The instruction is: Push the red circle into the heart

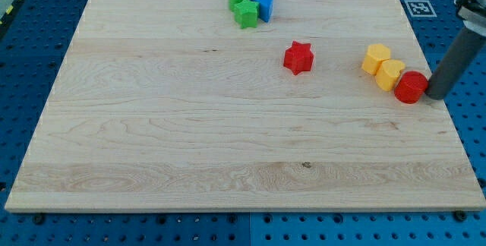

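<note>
Since there is no gripper here, just a bare rod, there is nothing to open or close, and my tip [437,94] is sitting at the view's right edge of the red circle [411,87], touching it or as near as I can tell. The circle is lying just to the view's left of my tip, and directly beyond it, up and left, a yellow block [390,74] is touching it; a second yellow block [375,58] is sitting right behind that one. One of these is presumably the heart, prob. the nearer, but the shapes are too small to tell.

Handling, as a judgement: the circle is looking like a small, stiff, light plastic puck on smooth wood [228,140], so it is likely sliding easily. Being round, it is apt to roll off my tip if contact is off-centre, so the push wants to go thru its middle, from the side opposite the yellow pair.

Pose: the rod is coming down from the view's top right, leaning slightly, w/ its lower end on the board near the right edge.

Far to the view's left of my tip a red star [298,57] is sitting alone, and further up-left a cluster of green blocks [242,5] and blue blocks [261,1] is bunching together, well apart from the action.
</note>
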